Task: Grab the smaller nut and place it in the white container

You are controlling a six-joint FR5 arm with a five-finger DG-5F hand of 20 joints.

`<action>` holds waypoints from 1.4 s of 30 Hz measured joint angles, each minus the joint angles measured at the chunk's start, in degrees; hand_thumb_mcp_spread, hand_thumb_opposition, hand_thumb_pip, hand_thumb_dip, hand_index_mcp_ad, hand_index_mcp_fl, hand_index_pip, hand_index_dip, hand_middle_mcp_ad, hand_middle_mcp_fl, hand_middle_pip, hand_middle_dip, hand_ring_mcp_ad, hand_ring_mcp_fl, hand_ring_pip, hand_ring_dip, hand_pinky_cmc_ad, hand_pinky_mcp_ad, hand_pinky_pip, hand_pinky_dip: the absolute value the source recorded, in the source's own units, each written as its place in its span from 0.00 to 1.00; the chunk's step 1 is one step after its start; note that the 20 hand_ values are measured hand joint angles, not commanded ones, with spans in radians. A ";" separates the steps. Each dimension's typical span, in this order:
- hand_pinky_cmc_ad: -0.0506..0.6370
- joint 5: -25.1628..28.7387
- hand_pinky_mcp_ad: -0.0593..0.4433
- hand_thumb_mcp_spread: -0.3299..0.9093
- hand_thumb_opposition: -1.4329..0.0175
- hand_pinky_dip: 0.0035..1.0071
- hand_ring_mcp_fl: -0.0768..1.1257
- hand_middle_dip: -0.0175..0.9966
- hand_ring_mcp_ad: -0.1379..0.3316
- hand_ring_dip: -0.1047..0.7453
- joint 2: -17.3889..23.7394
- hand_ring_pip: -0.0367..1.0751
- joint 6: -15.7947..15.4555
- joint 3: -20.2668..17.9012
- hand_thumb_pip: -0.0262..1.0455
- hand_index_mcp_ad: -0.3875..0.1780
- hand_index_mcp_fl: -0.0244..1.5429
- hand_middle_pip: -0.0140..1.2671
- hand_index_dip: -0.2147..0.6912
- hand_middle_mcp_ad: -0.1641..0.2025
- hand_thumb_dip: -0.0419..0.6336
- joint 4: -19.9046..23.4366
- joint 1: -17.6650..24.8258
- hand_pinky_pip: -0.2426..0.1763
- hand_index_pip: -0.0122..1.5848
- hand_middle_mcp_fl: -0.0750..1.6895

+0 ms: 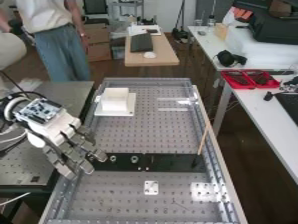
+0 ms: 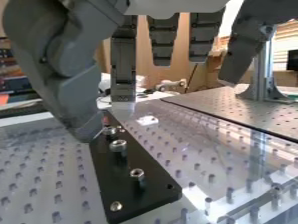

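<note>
With the hand [image 1: 56, 131] open and empty near the black plate [image 2: 151, 194], the smaller nut [image 2: 137, 173] must next be aligned with and pinched for pickup.

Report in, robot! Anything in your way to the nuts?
Hand open by one end of black plate. Nuts on plate, not grasped. Thin stick at other end, probably not in the way.

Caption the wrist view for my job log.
Dark grey robot hand near silver metal nuts on a black rectangular plate.
</note>
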 joint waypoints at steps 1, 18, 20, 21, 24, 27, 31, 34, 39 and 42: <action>0.66 -0.08 0.73 0.49 0.39 0.55 0.06 0.19 0.67 0.21 -0.26 0.10 -0.19 -0.14 0.76 0.46 0.04 0.11 0.25 0.65 0.33 0.69 -0.05 0.28 0.98 0.04; 0.63 1.51 0.74 0.49 0.38 0.59 0.06 0.20 0.68 0.22 -7.27 0.11 -0.24 -3.09 0.77 0.44 0.04 0.11 0.22 0.65 0.34 13.71 -0.85 0.28 0.98 0.04; 0.62 1.66 0.74 0.49 0.38 0.59 0.06 0.20 0.68 0.22 -7.81 0.11 -0.09 -3.11 0.77 0.45 0.04 0.11 0.22 0.65 0.34 14.27 -0.81 0.28 0.98 0.04; 0.62 1.77 0.74 0.49 0.38 0.59 0.06 0.20 0.68 0.22 -8.20 0.11 -0.03 -3.13 0.77 0.44 0.04 0.11 0.22 0.65 0.34 14.65 -0.76 0.29 0.98 0.04; 0.63 2.14 0.73 0.50 0.38 0.59 0.07 0.20 0.68 0.22 -9.03 0.11 0.01 -3.21 0.77 0.45 0.04 0.11 0.23 0.65 0.34 15.67 -0.56 0.28 0.98 0.04; 0.63 2.88 0.72 0.50 0.38 0.60 0.06 0.20 0.68 0.22 -9.78 0.13 -0.07 -3.44 0.77 0.45 0.06 0.11 0.22 0.65 0.34 16.93 -0.25 0.28 0.98 0.04; 0.63 3.44 0.72 0.50 0.38 0.61 0.06 0.20 0.68 0.22 -10.47 0.13 -0.02 -3.67 0.78 0.45 0.07 0.11 0.23 0.65 0.34 17.87 -0.01 0.29 0.98 0.04; 0.63 4.06 0.72 0.50 0.39 0.63 0.07 0.20 0.68 0.22 -10.88 0.13 0.10 -3.80 0.78 0.45 0.08 0.11 0.22 0.65 0.34 18.90 0.14 0.28 0.98 0.04; 0.63 3.96 0.71 0.50 0.39 0.64 0.06 0.20 0.67 0.22 -11.21 0.14 0.39 -3.71 0.78 0.44 0.08 0.11 0.22 0.65 0.37 18.82 0.11 0.28 0.98 0.04; 0.63 3.90 0.70 0.52 0.39 0.64 0.06 0.20 0.68 0.22 -11.31 0.14 0.23 -3.66 0.78 0.45 0.08 0.11 0.22 0.65 0.37 18.93 0.08 0.29 0.98 0.04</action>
